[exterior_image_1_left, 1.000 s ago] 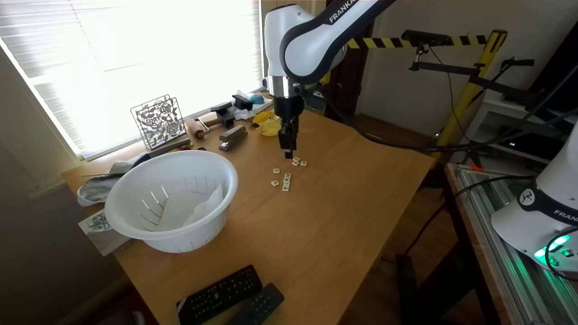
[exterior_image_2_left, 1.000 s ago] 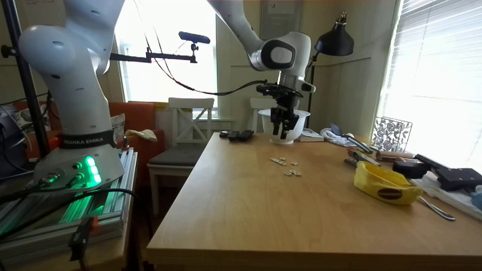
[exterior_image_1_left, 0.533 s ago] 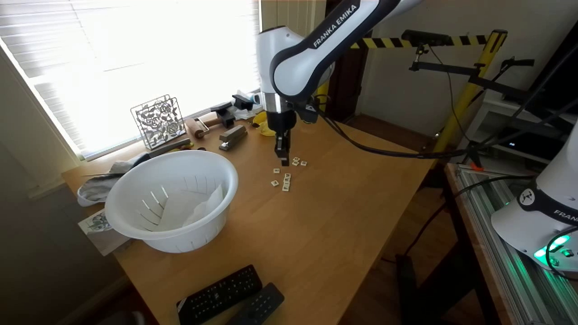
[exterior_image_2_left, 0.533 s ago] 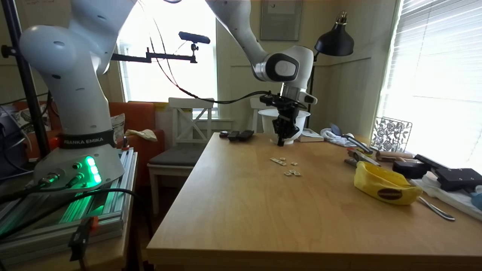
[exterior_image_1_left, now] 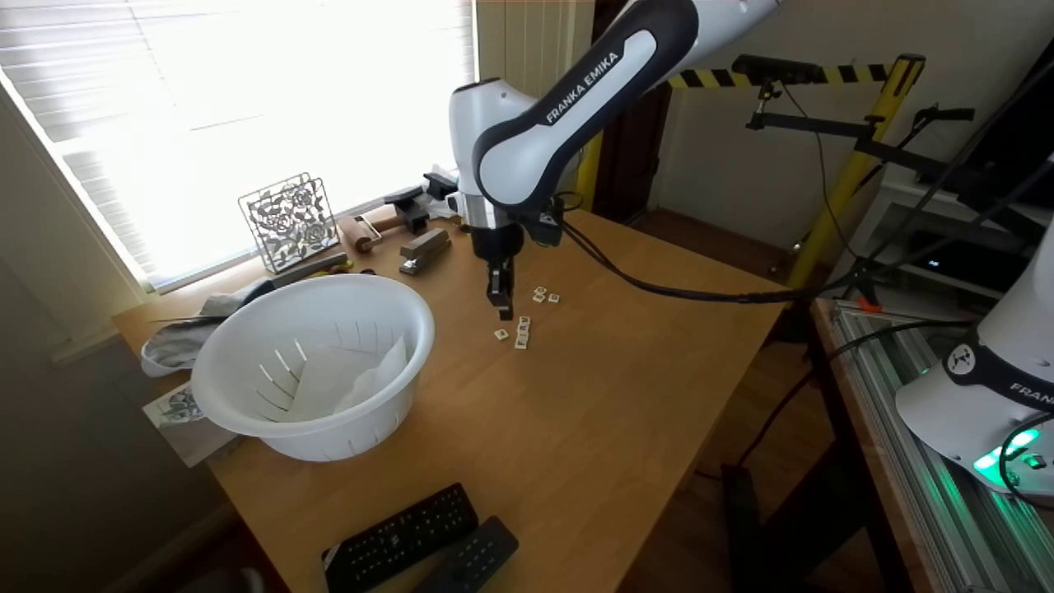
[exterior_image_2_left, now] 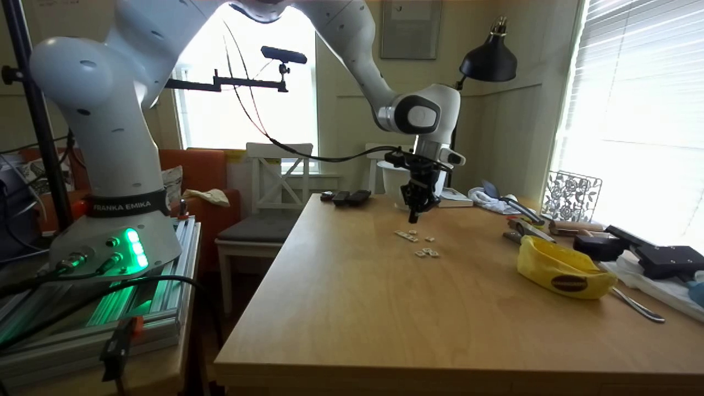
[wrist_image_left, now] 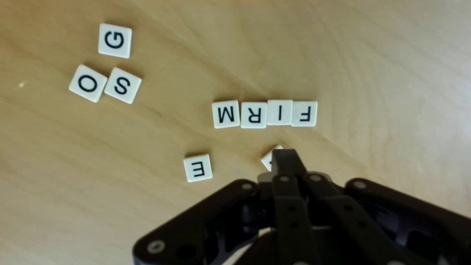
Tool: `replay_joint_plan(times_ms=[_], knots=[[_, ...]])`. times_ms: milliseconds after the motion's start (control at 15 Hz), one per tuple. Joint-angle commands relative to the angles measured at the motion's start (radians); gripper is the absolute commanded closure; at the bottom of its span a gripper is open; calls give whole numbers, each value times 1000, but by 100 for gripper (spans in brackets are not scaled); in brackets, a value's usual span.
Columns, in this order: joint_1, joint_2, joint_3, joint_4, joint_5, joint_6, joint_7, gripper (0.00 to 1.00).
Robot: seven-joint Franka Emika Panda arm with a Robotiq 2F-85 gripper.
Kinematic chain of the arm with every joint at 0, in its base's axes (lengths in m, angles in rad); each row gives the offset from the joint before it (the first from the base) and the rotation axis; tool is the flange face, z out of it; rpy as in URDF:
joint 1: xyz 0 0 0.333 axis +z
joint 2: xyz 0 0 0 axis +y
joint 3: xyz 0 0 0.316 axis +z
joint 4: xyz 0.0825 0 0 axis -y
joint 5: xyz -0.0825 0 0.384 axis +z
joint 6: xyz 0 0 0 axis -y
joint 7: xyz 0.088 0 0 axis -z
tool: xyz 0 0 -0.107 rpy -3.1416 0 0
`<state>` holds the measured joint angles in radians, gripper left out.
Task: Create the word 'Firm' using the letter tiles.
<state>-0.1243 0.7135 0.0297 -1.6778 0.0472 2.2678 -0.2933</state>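
In an exterior view, the gripper (exterior_image_1_left: pixel 505 313) hangs above the table (exterior_image_1_left: pixel 593 403), fingers together; letter tiles (exterior_image_1_left: pixel 523 333) lie right of a white bowl (exterior_image_1_left: pixel 354 435). In an exterior view, they lie left of a nearer yellow pouch (exterior_image_2_left: pixel 550 268). In the wrist view, a row (wrist_image_left: pixel 257 115) spells FIRM, upside down; E (wrist_image_left: pixel 198 168), G (wrist_image_left: pixel 114 40), O (wrist_image_left: pixel 88 83) and S (wrist_image_left: pixel 123 85) lie left.

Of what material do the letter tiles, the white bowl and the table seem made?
Letter tiles: probably smooth plastic; evenly white, no visible grain. White bowl: likely satin plastic; even colour, thick rounded rim. Table: wood or veneer, softly glossy; grain lines and glare show.
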Motion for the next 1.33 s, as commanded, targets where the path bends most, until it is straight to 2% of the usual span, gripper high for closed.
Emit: replay_joint_plan(times_ms=[0, 733, 1267], knots=[[8, 62, 7, 80, -22, -39, -16, 100], [17, 132, -4, 157, -42, -78, -2, 100], [9, 146, -39, 183, -46, -66, 32, 100]])
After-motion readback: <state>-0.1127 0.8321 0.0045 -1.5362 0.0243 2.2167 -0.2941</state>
